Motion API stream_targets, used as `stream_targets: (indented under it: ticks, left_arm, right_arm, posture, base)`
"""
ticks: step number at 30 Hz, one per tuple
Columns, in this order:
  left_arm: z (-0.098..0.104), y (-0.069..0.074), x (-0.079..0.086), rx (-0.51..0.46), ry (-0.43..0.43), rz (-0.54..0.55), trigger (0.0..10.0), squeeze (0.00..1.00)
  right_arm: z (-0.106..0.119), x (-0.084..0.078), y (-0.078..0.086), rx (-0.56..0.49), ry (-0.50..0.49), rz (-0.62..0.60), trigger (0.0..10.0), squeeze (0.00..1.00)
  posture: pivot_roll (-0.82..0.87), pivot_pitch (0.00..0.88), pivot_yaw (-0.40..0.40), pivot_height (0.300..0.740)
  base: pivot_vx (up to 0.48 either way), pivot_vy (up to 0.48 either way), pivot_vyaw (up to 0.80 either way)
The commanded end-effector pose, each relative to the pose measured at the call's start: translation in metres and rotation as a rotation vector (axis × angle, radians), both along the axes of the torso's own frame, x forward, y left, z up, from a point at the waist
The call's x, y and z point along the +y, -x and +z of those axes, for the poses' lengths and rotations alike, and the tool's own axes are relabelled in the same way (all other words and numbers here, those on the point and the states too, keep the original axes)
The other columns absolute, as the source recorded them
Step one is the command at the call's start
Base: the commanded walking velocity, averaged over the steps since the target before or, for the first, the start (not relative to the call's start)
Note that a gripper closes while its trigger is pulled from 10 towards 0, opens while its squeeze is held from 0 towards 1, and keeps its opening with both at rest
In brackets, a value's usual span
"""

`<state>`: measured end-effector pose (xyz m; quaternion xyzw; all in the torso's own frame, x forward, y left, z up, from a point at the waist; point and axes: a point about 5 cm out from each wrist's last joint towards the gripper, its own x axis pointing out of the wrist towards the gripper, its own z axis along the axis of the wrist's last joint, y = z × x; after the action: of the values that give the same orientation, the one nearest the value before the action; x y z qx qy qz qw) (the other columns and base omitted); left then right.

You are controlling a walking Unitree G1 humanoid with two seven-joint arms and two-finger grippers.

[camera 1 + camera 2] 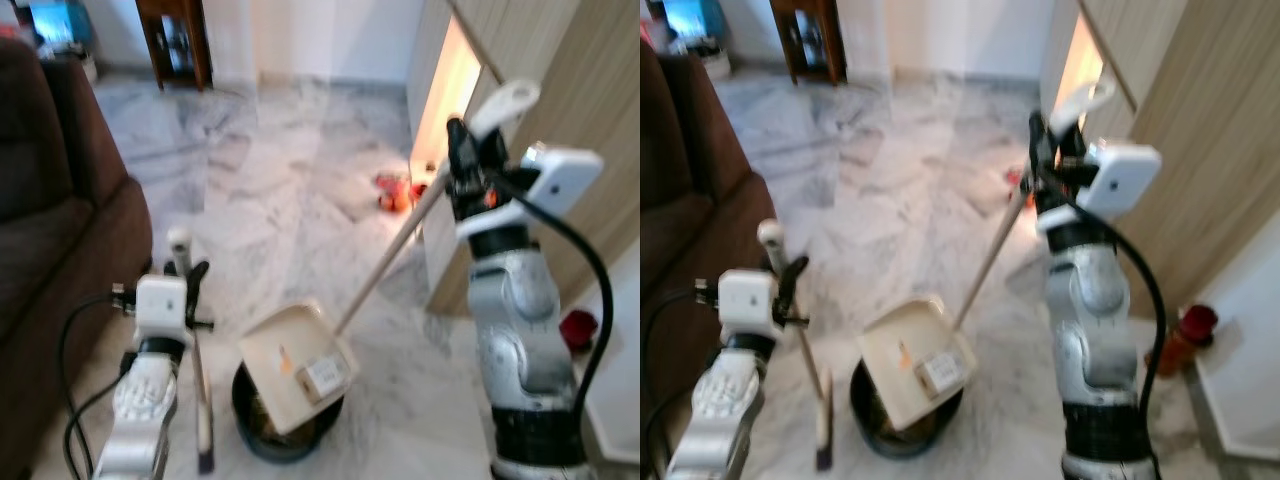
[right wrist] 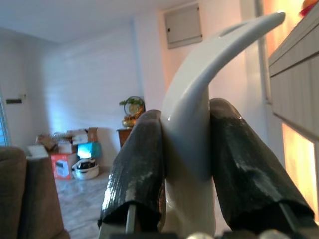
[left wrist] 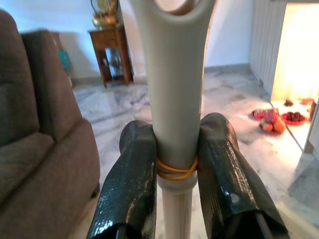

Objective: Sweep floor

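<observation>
Floor [image 1: 290,200]: grey-veined white marble. Sofa [image 1: 50,230]: dark brown. Dustpan [image 1: 295,365]: cream, pale long handle. Bin [image 1: 285,420]: black. Broom handle [image 3: 174,99]: off-white, yellow band.

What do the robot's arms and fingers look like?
Both arms are silver with rounded joints. Each wrist carries a white boxy block with a black cable looping down. The left gripper and right gripper each have two long black fingers, textured and slightly shiny.

We had silver arms [image 1: 515,330], white wrist boxes [image 1: 162,298], looping black cables [image 1: 590,290] and textured black fingers [image 3: 132,189].
</observation>
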<state>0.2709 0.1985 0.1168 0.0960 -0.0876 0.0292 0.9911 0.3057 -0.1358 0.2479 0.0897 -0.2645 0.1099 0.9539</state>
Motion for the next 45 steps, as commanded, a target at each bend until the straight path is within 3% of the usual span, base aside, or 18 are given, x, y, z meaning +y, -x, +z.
stream_targets:
  ticks: [1,12,21,24,31,45]
  left_arm:
    - [0.01,-0.002,-0.001,-0.05,-0.015,-0.01,10.0,0.0]
    - [0.01,-0.002,-0.001,-0.05,-0.016,-0.011,10.0,0.0]
    - [0.009,0.0,-0.005,-0.048,-0.04,-0.037,10.0,0.0]
    - [0.009,-0.001,-0.005,-0.051,-0.037,-0.034,10.0,0.0]
    - [0.009,-0.001,-0.006,-0.05,-0.035,-0.037,10.0,0.0]
    - [0.009,-0.001,-0.006,-0.049,-0.037,-0.038,10.0,0.0]
  right_arm:
    - [0.015,0.001,0.006,-0.084,-0.028,0.014,10.0,0.0]
    - [0.023,0.02,0.018,-0.176,0.013,0.032,10.0,0.0]
    - [0.018,0.076,0.042,-0.22,0.055,0.202,10.0,0.0]
    - [0.024,0.092,0.054,-0.281,0.074,0.238,10.0,0.0]
    - [0.029,0.11,0.073,-0.423,0.204,0.268,10.0,0.0]
    - [0.029,0.122,0.086,-0.537,0.327,0.271,10.0,0.0]
  posture:
    - [0.09,0.05,-0.04,0.74]
    - [0.08,0.055,-0.038,0.74]
    - [0.08,0.056,-0.039,0.74]
    - [0.09,0.056,-0.04,0.74]
    - [0.08,0.057,-0.041,0.74]
    - [0.08,0.058,-0.04,0.74]
  base:
    - [0.0,0.0,0.0]
    - [0.0,0.0,0.0]
    - [0.0,0.0,0.0]
    - [0.0,0.0,0.0]
    - [0.0,0.0,0.0]
    - [0.0,0.0,0.0]
